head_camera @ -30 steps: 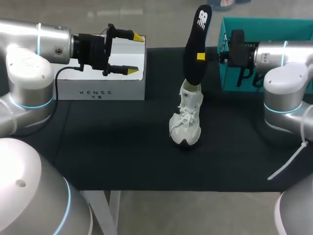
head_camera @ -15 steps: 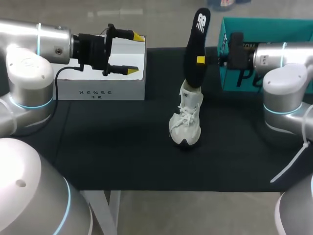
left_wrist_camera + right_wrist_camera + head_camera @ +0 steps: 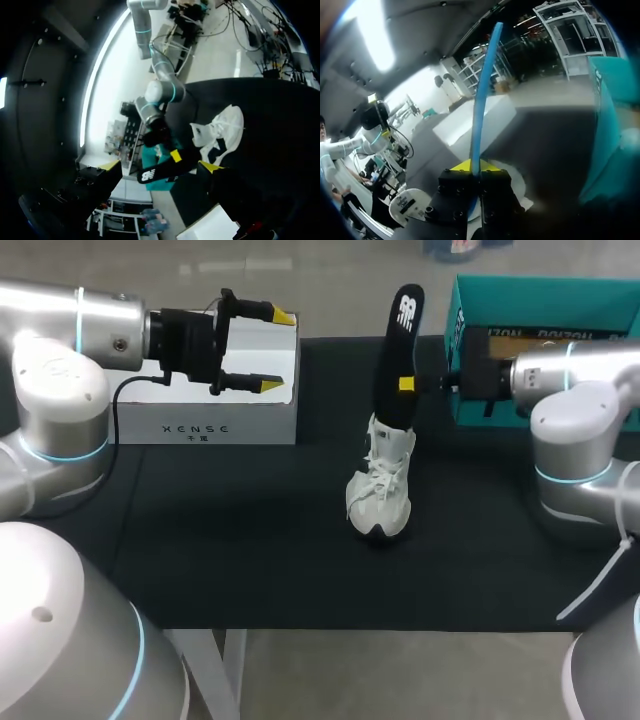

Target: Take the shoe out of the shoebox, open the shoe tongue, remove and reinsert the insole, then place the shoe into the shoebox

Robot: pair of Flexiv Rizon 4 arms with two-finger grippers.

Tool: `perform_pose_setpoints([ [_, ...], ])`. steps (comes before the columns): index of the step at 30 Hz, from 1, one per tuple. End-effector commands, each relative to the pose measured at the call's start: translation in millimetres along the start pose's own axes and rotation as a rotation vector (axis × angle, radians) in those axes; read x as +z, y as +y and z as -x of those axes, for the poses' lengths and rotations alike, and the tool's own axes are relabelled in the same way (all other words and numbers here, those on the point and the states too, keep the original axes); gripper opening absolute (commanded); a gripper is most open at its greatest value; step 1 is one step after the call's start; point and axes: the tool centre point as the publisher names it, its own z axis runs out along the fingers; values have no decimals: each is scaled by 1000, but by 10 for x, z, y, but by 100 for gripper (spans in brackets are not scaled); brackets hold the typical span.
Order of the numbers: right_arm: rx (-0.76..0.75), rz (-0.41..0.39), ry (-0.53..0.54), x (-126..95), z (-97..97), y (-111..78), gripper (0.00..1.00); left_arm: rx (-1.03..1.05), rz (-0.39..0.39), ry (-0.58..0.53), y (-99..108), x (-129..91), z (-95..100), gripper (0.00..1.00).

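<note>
A white shoe (image 3: 380, 490) lies on the black table (image 3: 250, 540), toe toward the front edge. A black insole (image 3: 396, 350) stands nearly upright with its lower end in the shoe's opening. My right gripper (image 3: 406, 384) is shut on the insole's middle from the right. Its wrist view shows the insole (image 3: 482, 100) edge-on between the closed yellow tips (image 3: 470, 165), with the shoe (image 3: 412, 205) below. My left gripper (image 3: 250, 348) hangs open over a white box (image 3: 215, 410) at the back left. From there it looks across at the shoe (image 3: 225, 130) and the insole (image 3: 165, 172).
The teal shoebox (image 3: 540, 310) stands at the back right, behind my right arm (image 3: 570, 380). It is close beside the right gripper in the wrist view, where the teal shoebox (image 3: 612, 135) fills one side. The white box (image 3: 480, 117) lies beyond the insole.
My right gripper has moved a little lower and nearer with the insole, so the insole's top has dropped slightly. The left arm and the shoe have not moved.
</note>
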Motion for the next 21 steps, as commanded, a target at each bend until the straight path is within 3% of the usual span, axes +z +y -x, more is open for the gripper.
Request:
perform_pose_setpoints([
  [1, 15, -4, -9, 33, 4, -105, 0, 0, 1, 6, -7, -11, 7, 100],
  [21, 107, -45, -36, 82, -82, -707, 0, 0, 1, 6, -7, -11, 7, 100],
])
